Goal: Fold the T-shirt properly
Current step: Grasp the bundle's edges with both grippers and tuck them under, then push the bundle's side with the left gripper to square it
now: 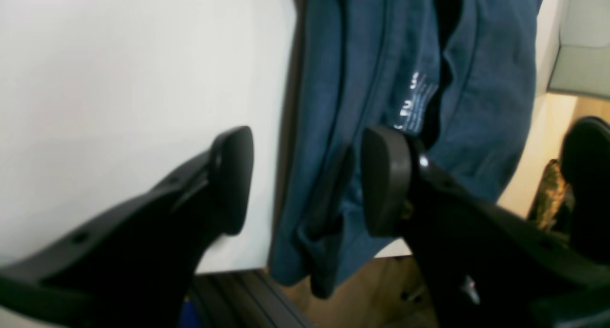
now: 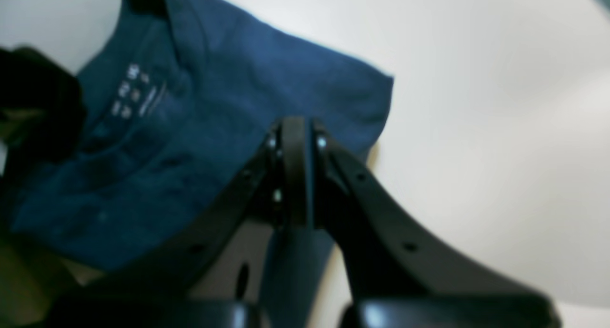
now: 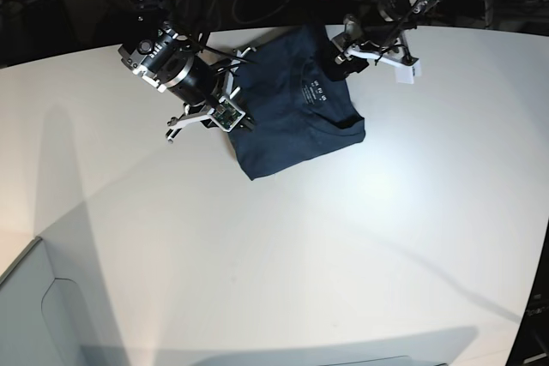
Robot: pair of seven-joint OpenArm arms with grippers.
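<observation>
T-shirt sits folded into a compact block at upper centre of the base view, on the white table, far end draping past the table's back edge. Label print faces up near the neckline. Left tool has its jaws apart, one pad over bare table, the other over cloth, gripping nothing. Right tool has its jaws together at the shirt's left edge; can't tell if fabric is pinched. Risk: a pull from either side drags the overhanging end off the table and undoes the fold.
</observation>
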